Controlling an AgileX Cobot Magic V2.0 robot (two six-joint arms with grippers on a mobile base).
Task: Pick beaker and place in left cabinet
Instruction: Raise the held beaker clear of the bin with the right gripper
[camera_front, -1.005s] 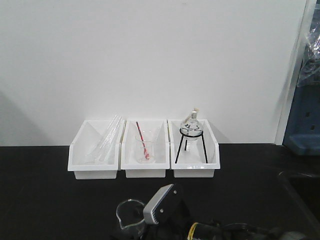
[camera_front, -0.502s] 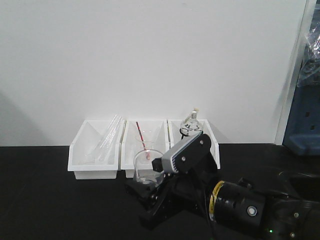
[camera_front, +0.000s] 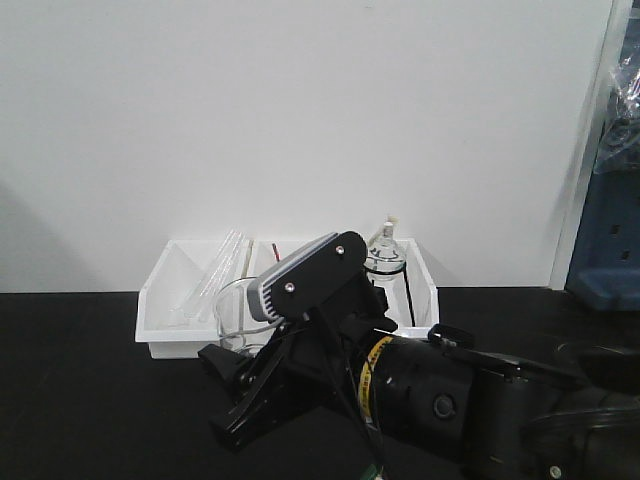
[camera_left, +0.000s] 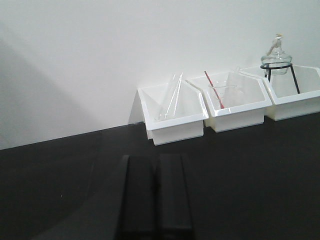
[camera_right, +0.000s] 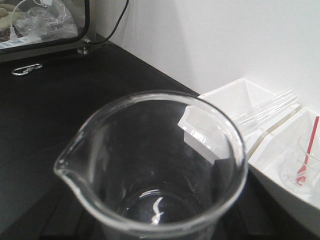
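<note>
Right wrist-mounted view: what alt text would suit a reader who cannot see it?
An empty glass beaker fills the foreground, spout pointing left. Behind it, white bins, one holding glass tubes, sit on a black bench.

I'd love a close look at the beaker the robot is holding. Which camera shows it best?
The right wrist view: the beaker fills the picture, rim and pour spout clear. The front view shows it smaller and partly hidden by the right gripper. The left wrist view misses it.

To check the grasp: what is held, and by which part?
The right jaws hold the small clear glass beaker, apparently low on its wall; the contact is hidden. Left jaws: nothing.
</note>
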